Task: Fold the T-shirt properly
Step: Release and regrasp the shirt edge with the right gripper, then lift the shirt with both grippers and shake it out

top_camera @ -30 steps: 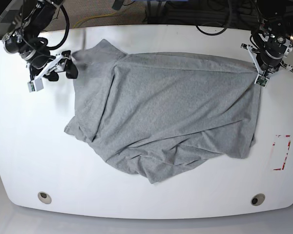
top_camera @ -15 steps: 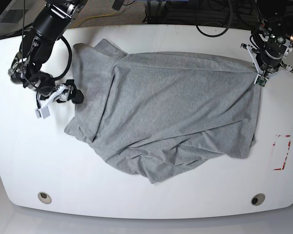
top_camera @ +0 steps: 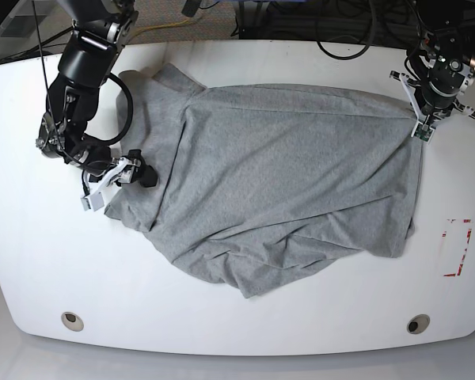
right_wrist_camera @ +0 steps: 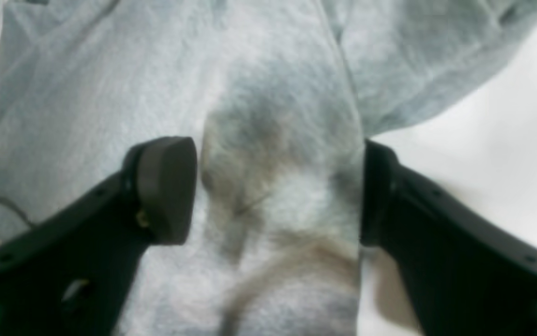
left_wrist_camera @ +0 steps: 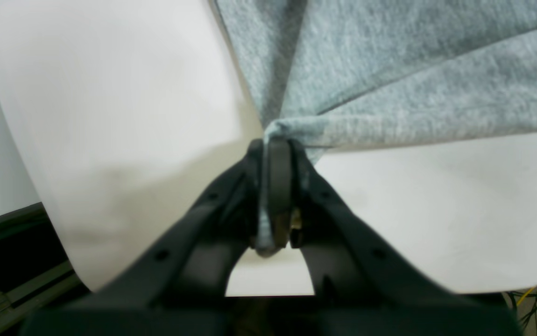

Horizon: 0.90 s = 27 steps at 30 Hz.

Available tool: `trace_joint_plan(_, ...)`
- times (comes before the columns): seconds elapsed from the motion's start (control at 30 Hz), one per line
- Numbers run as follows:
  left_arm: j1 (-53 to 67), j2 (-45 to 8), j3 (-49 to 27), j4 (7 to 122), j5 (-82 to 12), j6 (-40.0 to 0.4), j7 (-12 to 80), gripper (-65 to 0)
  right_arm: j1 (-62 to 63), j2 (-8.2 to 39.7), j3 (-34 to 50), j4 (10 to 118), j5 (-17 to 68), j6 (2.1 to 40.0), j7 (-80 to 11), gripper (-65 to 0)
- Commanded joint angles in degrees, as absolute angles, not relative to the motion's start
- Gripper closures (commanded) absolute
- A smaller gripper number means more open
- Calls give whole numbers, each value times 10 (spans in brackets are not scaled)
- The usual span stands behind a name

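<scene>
The left gripper (left_wrist_camera: 275, 154) pinches the T-shirt (top_camera: 285, 182) corner; the right gripper (right_wrist_camera: 278, 186) — fingers spread — straddles the cloth's edge.

No lettering to be seen anywhere on the T-shirt (top_camera: 285, 182); printed side hidden or facing down, impossible to say which. Cut off by the top and right edges in the left wrist view, leaving only a pinched corner and two blurred folds. Nipped cloth mostly concealed between the pressed-together fingers of the left gripper (left_wrist_camera: 275, 154). Soft and out of focus throughout the right wrist view, seams and a dark smudge unreadable. Far finger of the right gripper (right_wrist_camera: 278, 186) half hidden behind a cloth ridge. Red marking (top_camera: 457, 247) near the worktop (top_camera: 245, 332) edge too small to read.
</scene>
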<state>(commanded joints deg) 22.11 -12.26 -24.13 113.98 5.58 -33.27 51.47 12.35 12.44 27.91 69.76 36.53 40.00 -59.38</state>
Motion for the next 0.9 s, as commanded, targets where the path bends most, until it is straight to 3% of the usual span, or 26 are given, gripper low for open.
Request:
trace_joint_plan(0.1, 220, -123, -241, 1139, 56, -333, 515, 0, 116, 124, 278, 729, 365, 400, -598, -70)
trace_joint_plan(0.13, 220, -123, -241, 1139, 56, -333, 515, 0, 112, 124, 278, 738, 365, 400, -602, -35)
trace_joint_plan(0.5, 205, -123, -240, 1139, 56, -333, 515, 0, 35, 125, 283, 862, 366, 400, -625, 0)
trace_joint_plan(0.8, 205, -123, -240, 1131, 56, -333, 515, 0, -54, 95, 349, 931, 360, 400, -664, 0)
trace_joint_plan(0.9, 204, -123, -240, 1122, 56, -333, 515, 0, -73, 95, 349, 932, 365, 400, -664, -117)
